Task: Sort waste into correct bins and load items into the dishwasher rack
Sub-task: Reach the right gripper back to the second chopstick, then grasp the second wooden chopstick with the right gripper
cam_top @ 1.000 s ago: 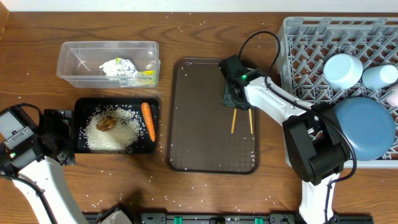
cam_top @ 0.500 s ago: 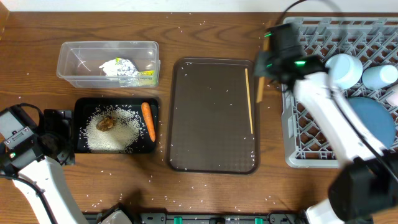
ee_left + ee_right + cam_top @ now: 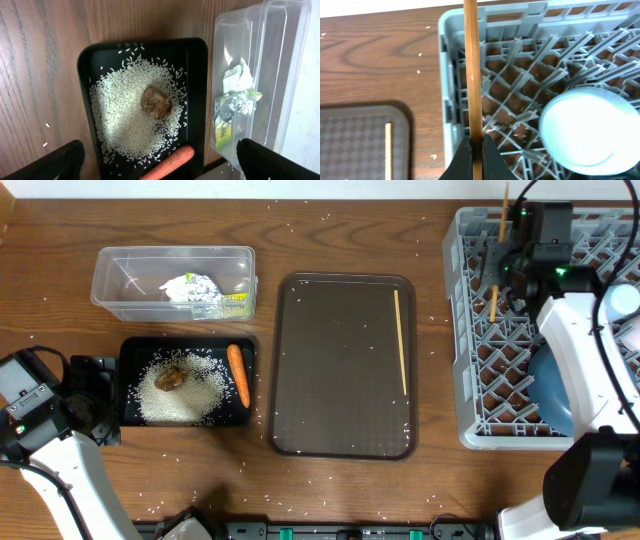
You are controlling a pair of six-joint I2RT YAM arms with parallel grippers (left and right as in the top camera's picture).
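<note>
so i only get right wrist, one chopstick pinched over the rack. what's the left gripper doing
observer: left gripper is open and empty, beside the black tray.
operator: where's the other chopstick lying
observer: other chopstick lies flat in the brown tray, along the edge nearest the rack.
operator: and the carrot
observer: carrot is in the black tray, beside the rice.

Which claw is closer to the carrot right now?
Left. The left claw sits open just beside the black tray holding the carrot; the right claw is over the dishwasher rack, shut on a chopstick.
</note>
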